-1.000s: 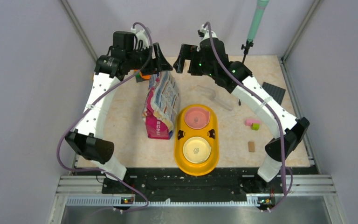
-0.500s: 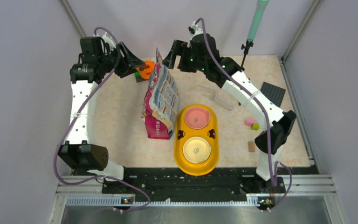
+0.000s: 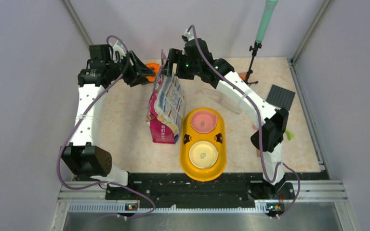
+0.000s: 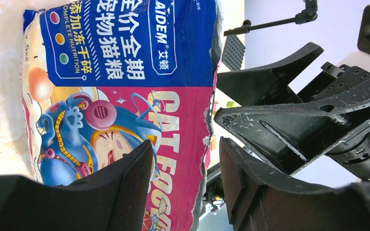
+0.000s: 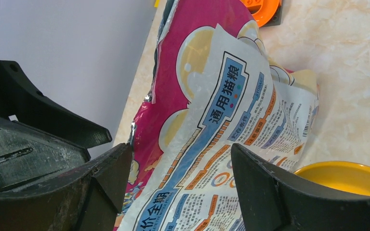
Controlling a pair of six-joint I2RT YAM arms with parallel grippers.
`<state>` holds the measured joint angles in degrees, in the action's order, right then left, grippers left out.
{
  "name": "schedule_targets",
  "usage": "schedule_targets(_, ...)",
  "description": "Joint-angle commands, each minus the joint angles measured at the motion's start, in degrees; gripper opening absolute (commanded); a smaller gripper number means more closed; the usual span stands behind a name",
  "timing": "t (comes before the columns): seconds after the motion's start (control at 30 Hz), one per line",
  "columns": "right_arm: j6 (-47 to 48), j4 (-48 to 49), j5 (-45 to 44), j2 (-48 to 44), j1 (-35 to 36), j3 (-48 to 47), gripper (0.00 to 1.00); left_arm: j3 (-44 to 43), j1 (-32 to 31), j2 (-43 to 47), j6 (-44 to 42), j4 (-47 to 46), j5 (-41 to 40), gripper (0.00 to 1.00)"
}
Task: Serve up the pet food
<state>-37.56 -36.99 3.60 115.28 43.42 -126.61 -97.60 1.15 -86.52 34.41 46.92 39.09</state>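
The cat food bag (image 3: 166, 108) stands upright left of the yellow double feeder (image 3: 188, 159), its torn top facing the back wall. The pet food itself is hidden inside the bag. My left gripper (image 3: 148, 75) is open at the bag's top from the left. In the left wrist view the bag (image 4: 125, 72) has its torn edge in the gap of that gripper (image 4: 185, 144), with neither pad pressing on it. My right gripper (image 3: 169, 71) is open at the top from the right. Its fingers frame the bag's printed back panel (image 5: 221, 120) around the gripper's gap (image 5: 180, 149).
The feeder holds a pink bowl (image 3: 203, 121) and a cream bowl (image 3: 203, 154). An orange toy (image 3: 152, 67) sits behind the bag. A clear scoop (image 3: 227, 103) lies right of it. A black plate (image 3: 282, 96) and a teal-topped stand (image 3: 265, 24) are at the back right.
Both grippers have moved left, the right one coming in to the bag's top. Both pairs of jaws have narrowed. The bag has not moved.
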Motion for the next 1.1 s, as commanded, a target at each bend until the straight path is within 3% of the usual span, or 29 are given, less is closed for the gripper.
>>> schedule_targets(0.0, 0.3, -0.4, 0.5, 1.1, 0.5, -4.0, 0.77, 1.0, -0.1, -0.4, -0.1, -3.2, 3.3, 0.57)
schedule_targets(1.07, 1.5, 1.1, 4.6, 1.9, 0.9, -5.6, 0.80, 0.1, -0.3, -4.2, -2.2, -1.7, 4.2, 0.52)
